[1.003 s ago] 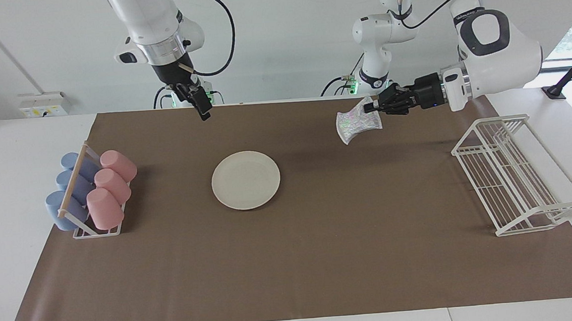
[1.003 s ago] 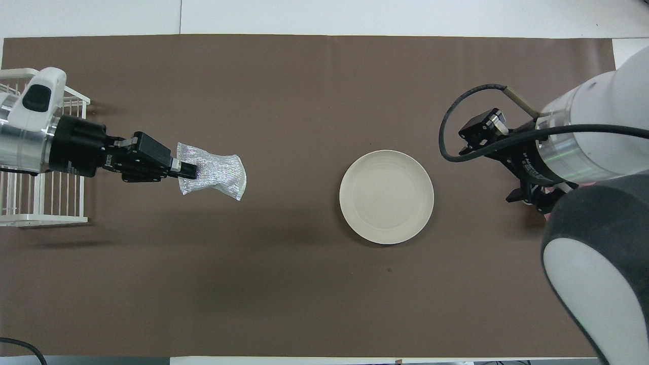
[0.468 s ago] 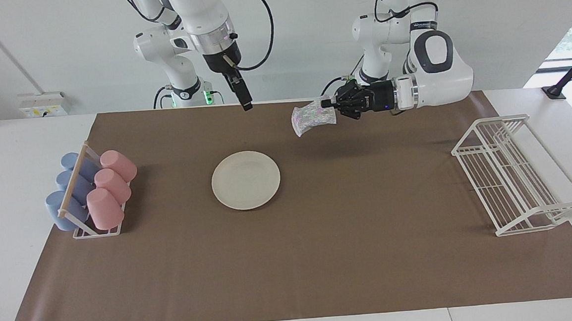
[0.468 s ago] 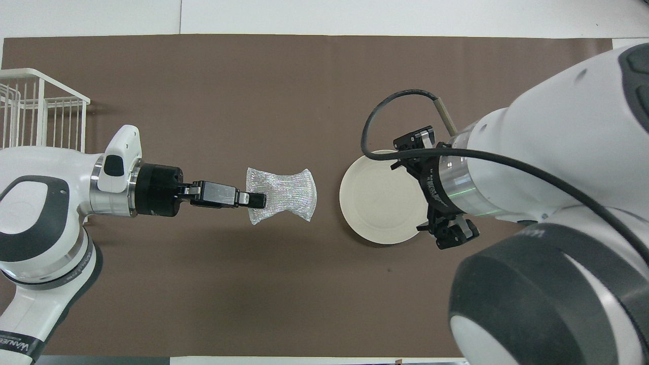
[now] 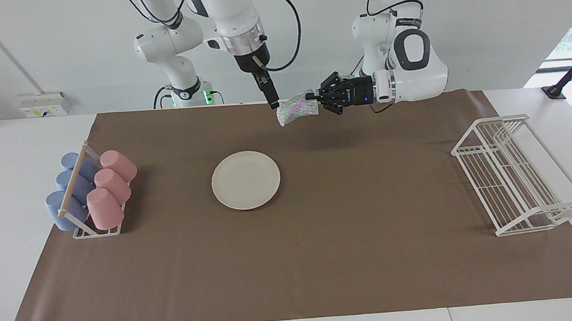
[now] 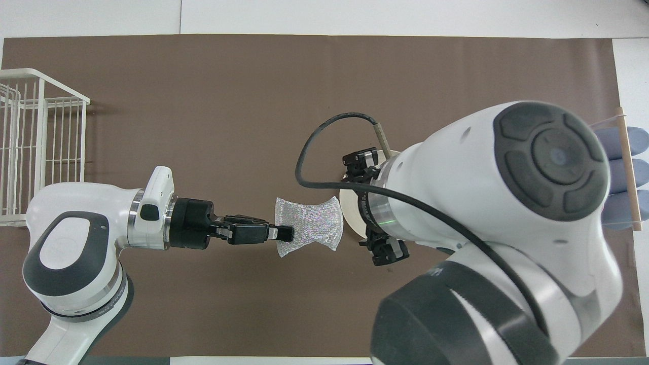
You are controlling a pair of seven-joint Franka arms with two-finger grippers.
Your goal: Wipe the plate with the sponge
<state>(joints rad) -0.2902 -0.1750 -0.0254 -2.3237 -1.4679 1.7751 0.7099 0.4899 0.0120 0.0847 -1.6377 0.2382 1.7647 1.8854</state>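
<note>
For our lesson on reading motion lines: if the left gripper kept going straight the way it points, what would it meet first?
Probably the right gripper: the left gripper, holding the silvery-grey glittery sponge, points sideways at it; depth is unclear.

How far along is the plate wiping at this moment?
Done: the sponge is picked up, clamped in the left tool and held in the air. In hand: the right tool hangs right beside the sponge, which looks like a handover. Left: no wiping yet; the plate lies bare on the brown mat, untouched.
</note>
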